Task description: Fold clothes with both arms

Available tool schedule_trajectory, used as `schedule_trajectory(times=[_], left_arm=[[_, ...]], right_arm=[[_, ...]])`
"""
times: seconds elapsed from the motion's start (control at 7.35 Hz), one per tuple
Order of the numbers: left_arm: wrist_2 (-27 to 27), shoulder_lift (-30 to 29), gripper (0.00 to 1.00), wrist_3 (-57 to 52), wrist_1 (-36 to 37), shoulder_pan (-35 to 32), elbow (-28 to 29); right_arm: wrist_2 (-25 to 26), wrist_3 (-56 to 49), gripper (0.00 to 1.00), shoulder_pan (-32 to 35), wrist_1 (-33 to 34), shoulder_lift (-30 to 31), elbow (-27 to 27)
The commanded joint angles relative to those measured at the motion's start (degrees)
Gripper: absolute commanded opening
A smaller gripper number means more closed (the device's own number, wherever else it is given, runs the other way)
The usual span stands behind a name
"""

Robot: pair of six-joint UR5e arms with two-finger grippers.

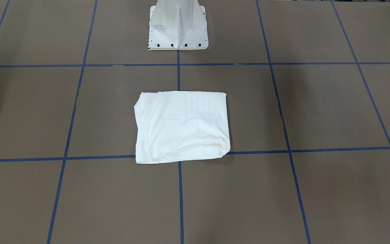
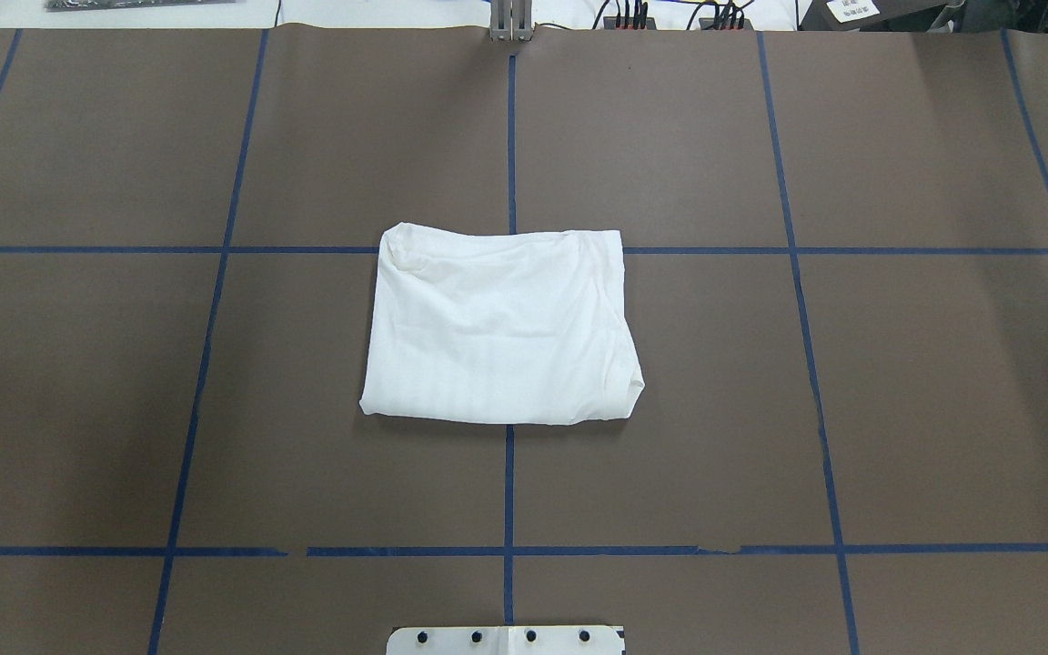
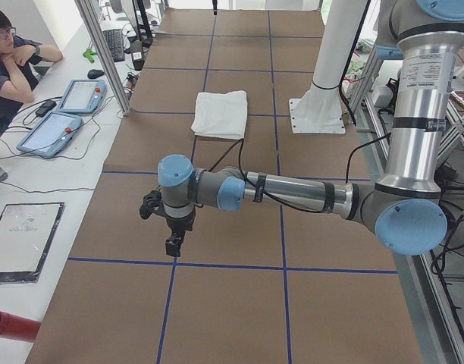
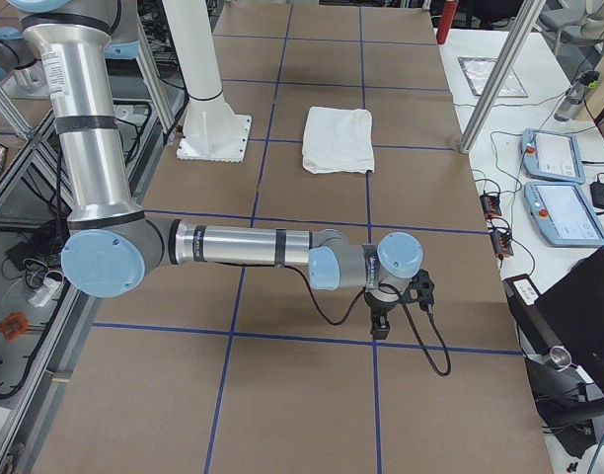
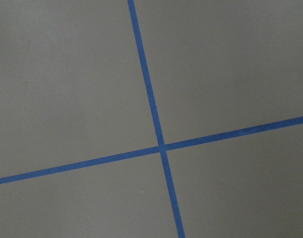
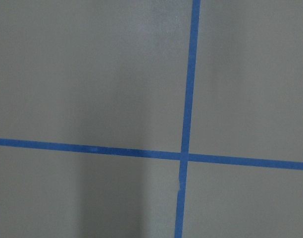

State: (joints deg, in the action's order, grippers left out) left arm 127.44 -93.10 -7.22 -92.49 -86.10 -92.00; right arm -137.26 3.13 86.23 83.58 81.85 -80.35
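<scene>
Shirt: the white shirt [image 2: 501,327] lay folded into a compact rectangle on the brown table [image 2: 897,409], well apart from both grippers, about midway between them
Left gripper: the left gripper [image 3: 174,241] hung pointing down over a crossing of blue tape lines [image 5: 160,147], with bare table beneath it and nothing in its grasp; it showed only in the side view, so I cannot tell whether it was released or clenched
Right gripper: the right gripper [image 4: 381,326] hung the same way over another tape crossing, holding nothing; again I cannot tell whether it was released or clenched
Step in hand: folding looked finished or nearly so, with both arms parked out toward the table ends
Doing it well: any last fold would call for both grippers to come inward, pinch two corners of one edge, lift low and carry across at one pace so the layers do not slide; the rumpled corner on the left gripper's side looked worth smoothing first
Writing: none could be read; the shirt's upper face was plain white, with no print or neck label showing
</scene>
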Motion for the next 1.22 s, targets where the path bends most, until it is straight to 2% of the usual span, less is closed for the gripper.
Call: schedule_trajectory(times=[0.0, 0.14, 0.68, 0.82, 1.09], left_arm=[[6.55, 0.37, 1.00, -6.21, 1.00, -2.75, 4.96], [8.07, 0.55, 1.00, -6.14, 0.99, -2.67, 4.99], [7.74, 0.46, 1.00, -5.52, 1.17, -2.67, 3.06], [7.65, 0.46, 1.00, -5.43, 1.26, -2.67, 2.27], [7.65, 0.46, 1.00, -5.43, 1.43, -2.67, 1.65]], right_arm=[[-0.73, 0.03, 1.00, 0.77, 0.53, 1.29, -0.25], [-0.65, 0.03, 1.00, 0.95, 0.53, 1.56, -0.25], [-0.03, -0.06, 1.00, 1.82, -0.08, 2.96, -0.86], [-0.12, 0.03, 1.00, 3.83, 0.87, 3.31, -3.30], [0.23, -0.05, 1.00, 5.43, 9.80, 5.33, -11.37]])
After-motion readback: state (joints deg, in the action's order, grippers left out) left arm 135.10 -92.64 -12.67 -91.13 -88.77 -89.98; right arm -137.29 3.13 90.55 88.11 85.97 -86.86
